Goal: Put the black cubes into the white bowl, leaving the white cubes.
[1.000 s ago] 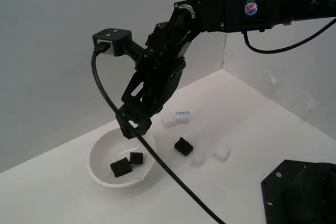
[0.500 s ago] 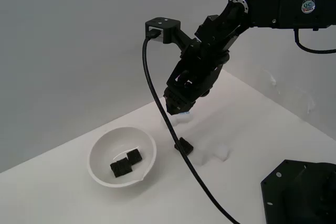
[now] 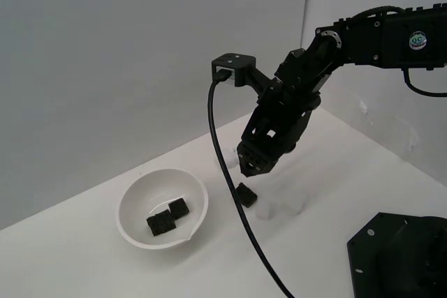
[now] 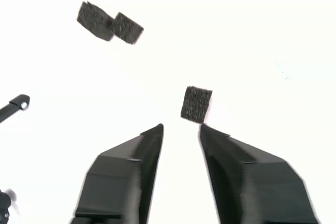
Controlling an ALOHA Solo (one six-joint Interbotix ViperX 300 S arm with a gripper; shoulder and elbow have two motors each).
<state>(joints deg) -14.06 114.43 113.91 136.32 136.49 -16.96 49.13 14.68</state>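
Two black cubes (image 3: pixel 167 215) sit in the white bowl (image 3: pixel 133 197), the third black cube (image 3: pixel 244 194) on the table just beside it, empty gripper (image 4: pixel 180 128) parted just above it, white cubes (image 3: pixel 297 205) left alone.

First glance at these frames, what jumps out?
The black arm reaching in from the exterior view's right, its end effector open and empty just above the lone black cube on the table. To the exterior view's left sits the white bowl, already holding two black cubes side by side. White cubes nearly vanish against the white table beside the lone black one.
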